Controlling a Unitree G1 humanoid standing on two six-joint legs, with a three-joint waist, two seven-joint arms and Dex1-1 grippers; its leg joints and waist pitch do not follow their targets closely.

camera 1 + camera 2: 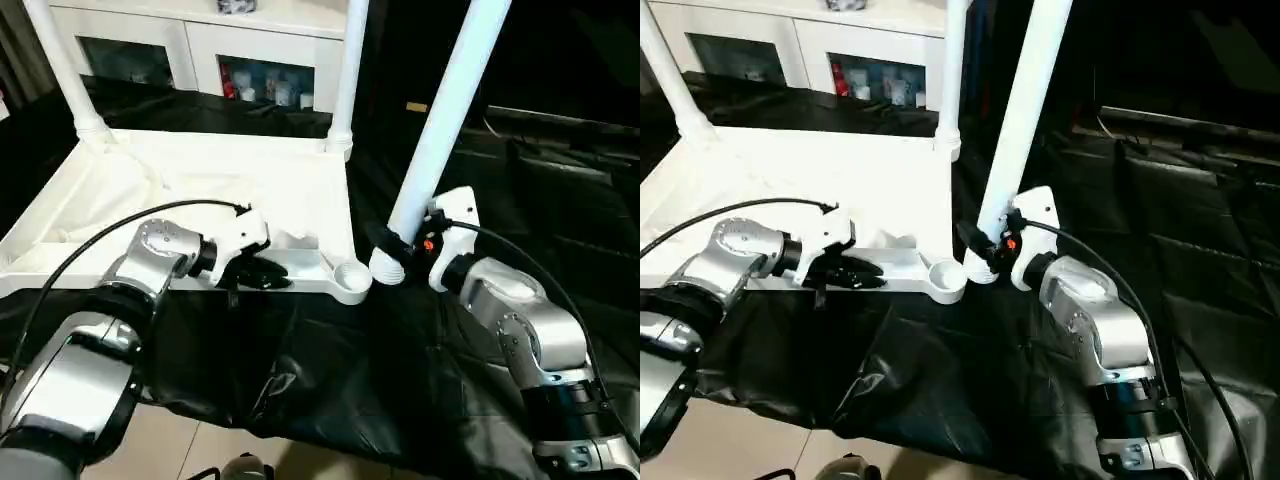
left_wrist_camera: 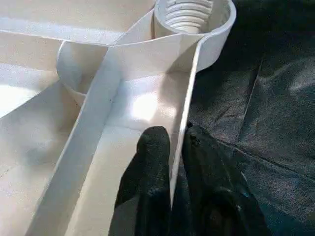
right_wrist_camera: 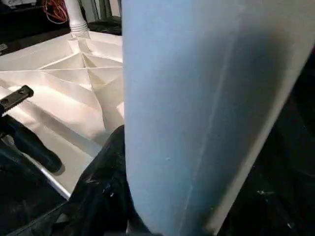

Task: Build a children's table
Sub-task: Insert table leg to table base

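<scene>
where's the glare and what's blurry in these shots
Left wrist view: a bright glare patch on the tabletop between its ribs. Right wrist view: the leg is close, soft and bluish, one side shaded. Left eye view: the black cloth shows dull sheen.

black cloth-covered surface (image 1: 330, 370), upturned white tabletop (image 1: 200, 190) lying on it

I'm seeing light coming down from above, glaring off the white tabletop (image 1: 200, 180) — ribs washing out in the head views. The black cloth (image 1: 330, 370) is swallowing detail, the far right sinking into darkness. In the right wrist view the leg (image 3: 197, 113) is looming blurred and bluish — too close to focus.
</scene>
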